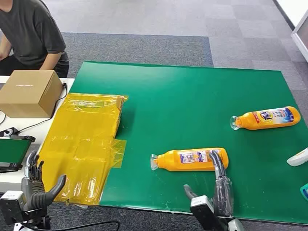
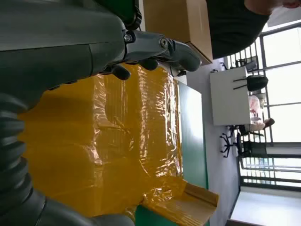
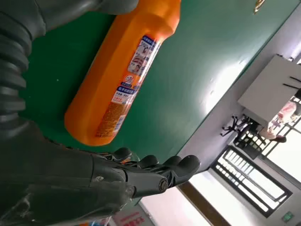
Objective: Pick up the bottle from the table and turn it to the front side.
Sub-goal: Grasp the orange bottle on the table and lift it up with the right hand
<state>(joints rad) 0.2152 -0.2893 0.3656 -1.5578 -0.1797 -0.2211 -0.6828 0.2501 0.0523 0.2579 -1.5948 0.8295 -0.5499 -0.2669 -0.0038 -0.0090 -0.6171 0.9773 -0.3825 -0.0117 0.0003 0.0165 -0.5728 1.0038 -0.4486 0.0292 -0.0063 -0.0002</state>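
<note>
- The near bottle [image 1: 190,160] is lying flat on its side on the green mat [image 1: 181,101], cap pointing to the left, close to the mat's front edge. The label facing up is the small-print one.
- Right hand [image 1: 217,185] comes up from below, just beside the bottle's base end — fingers [image 1: 216,163] reach up over that end, thumb sticking out to the left. It's released, nothing gripped; can't tell if the fingertips actually touch the bottle.
- In the right wrist view the same bottle [image 3: 119,77] sits between thumb and fingers [image 3: 160,167], with the hand spread wide.
- Left hand [image 1: 36,185] is low at the front left corner, fingers apart and holding nothing — it hangs by the yellow plastic [image 1: 83,144] that covers the mat's left edge.
- A second bottle [image 1: 267,118] lies further back on the right, well apart from the first, big logo side up.
- Left of the mat there's a cardboard box [image 1: 31,91] on the white table [image 1: 21,127], and a person [image 1: 32,31] in a dark tee sits behind it.
- A white thing [image 1: 298,158] pokes in at the right edge; can't tell what it is.
</note>
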